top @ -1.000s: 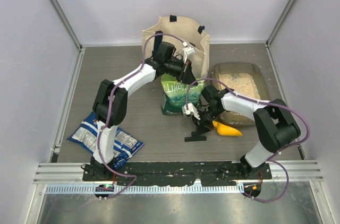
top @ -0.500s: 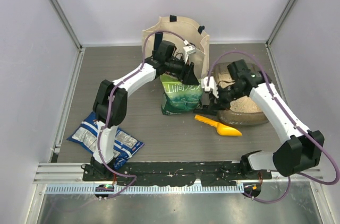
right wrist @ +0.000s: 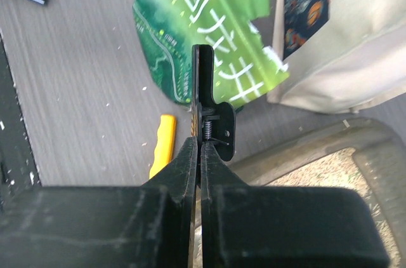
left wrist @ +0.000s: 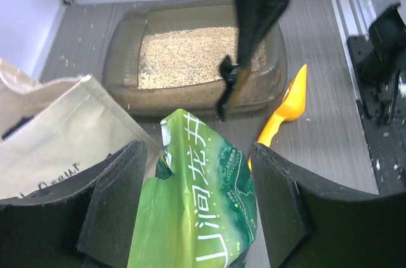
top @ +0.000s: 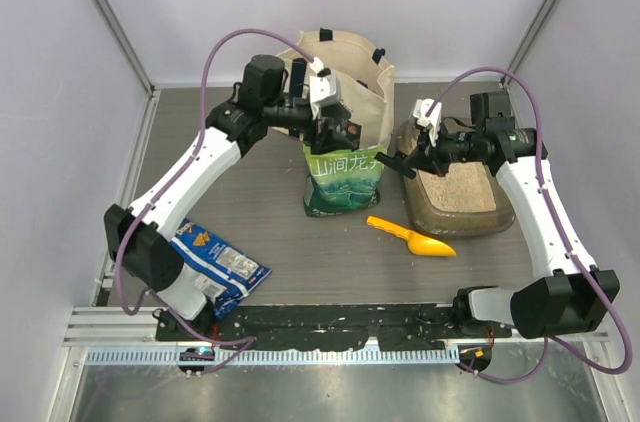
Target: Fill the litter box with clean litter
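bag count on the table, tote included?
3: cream tote at the back, green pouch just in front of it, blue snack bag flat at near left. More could be hidden inside the tote.

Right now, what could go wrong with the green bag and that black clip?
The green pouch stands unheld below the open left gripper, and its top looks torn open; a nudge could tip it and spill. The right gripper pinches a black clip near the litter box rim; if dropped, it might land in the litter.
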Controlling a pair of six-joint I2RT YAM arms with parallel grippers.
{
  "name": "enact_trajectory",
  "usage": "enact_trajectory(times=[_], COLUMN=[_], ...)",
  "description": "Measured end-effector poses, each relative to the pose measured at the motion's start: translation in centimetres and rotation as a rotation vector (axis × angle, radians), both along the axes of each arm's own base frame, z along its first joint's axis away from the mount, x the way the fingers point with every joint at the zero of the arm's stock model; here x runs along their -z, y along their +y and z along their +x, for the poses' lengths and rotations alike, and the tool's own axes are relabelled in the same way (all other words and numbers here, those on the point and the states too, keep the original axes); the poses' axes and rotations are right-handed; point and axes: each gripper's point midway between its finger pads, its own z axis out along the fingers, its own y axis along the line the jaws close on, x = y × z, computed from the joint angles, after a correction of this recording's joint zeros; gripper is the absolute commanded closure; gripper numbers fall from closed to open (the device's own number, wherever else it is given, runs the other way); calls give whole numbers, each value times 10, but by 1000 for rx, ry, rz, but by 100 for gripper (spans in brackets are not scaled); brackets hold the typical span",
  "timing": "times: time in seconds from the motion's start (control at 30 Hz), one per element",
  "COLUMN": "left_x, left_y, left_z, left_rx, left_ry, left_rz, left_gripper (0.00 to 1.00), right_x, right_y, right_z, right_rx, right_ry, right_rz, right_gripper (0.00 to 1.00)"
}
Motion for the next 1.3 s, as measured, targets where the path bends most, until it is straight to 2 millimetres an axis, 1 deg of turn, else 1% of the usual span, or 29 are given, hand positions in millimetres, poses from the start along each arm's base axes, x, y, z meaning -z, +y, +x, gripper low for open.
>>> enact_trajectory(times=[0.03, 0.07, 0.13, 0.2, 0.3, 0.37, 0.43, 0.47, 0.53, 0.67, 0.8, 0.97, 1.1, 1.17, 1.27, 1.3], left_x=[-5, -8, -6, 7, 37, 58, 71, 74, 74, 61, 56, 54, 53, 52, 52, 51], left_y=[1, 1, -5, -14, -25, -29, -32, -33, -36, -40, -42, -43, -44, -44, -44, -44], left_z=[-8, -11, -13, -7, 5, 9, 10, 9, 7, 7, 8, 8, 6, 5, 5, 4], left_rx=[18, 33, 65, 96, 115, 123, 133, 136, 144, 151, 144, 138, 141, 143, 142, 142], left_ry=[-45, -77, -113, -111, -67, -29, -4, 5, 10, -17, -18, 0, 12, 20, 24, 25], left_rz=[1, 0, 9, 33, 75, 106, 128, 133, 137, 117, 104, 93, 88, 86, 85, 85], left_gripper=[31, 32, 32, 32, 33, 35, 37, 37, 36, 33, 35, 47, 53, 54, 65, 70], right_x=[-4, -8, -13, -18, -27, -34, -41, -44, -46, -47, -46, -47, -45, -44, -42, -42], right_y=[2, 4, 8, 11, 17, 19, 22, 22, 25, 27, 28, 31, 34, 35, 36, 36], right_z=[4, 8, 13, 17, 22, 25, 28, 29, 29, 29, 28, 28, 28, 27, 27, 27], right_rx=[3, 4, 3, 1, -7, -12, -18, -20, -27, -32, -37, -45, -55, -58, -63, -64], right_ry=[-18, -34, -59, -83, -118, -143, -162, -169, -179, -183, -184, -189, -185, -181, -180, -179], right_rz=[13, 25, 39, 50, 62, 69, 78, 82, 85, 84, 84, 85, 85, 85, 83, 83], right_gripper=[99, 99, 99, 99, 99, 99, 98, 99, 99, 98, 99, 99, 98, 98, 99, 99])
